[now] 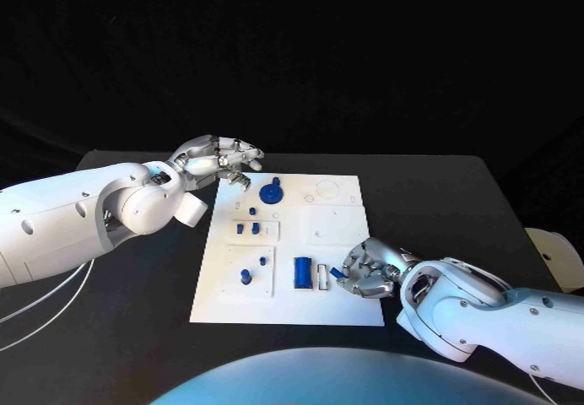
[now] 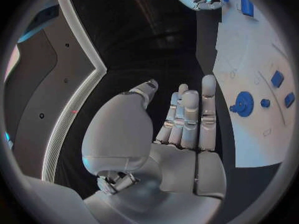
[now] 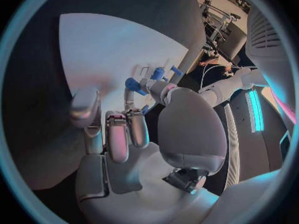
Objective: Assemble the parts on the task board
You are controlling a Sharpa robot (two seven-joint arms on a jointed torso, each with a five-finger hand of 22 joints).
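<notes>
Head view: left hand (image 1: 223,160) hovers w/ fingers loosely bent, holding nothing, just off the far-left corner of the task board (image 1: 341,253); blue gear part (image 1: 270,193) sits on the board just beside its fingertips. Right hand (image 1: 369,268) is at the board's near-right edge, fingers curled round a small blue part (image 1: 335,272). Blue block (image 1: 302,269) lies on the board just beyond that hand's fingers.
</notes>
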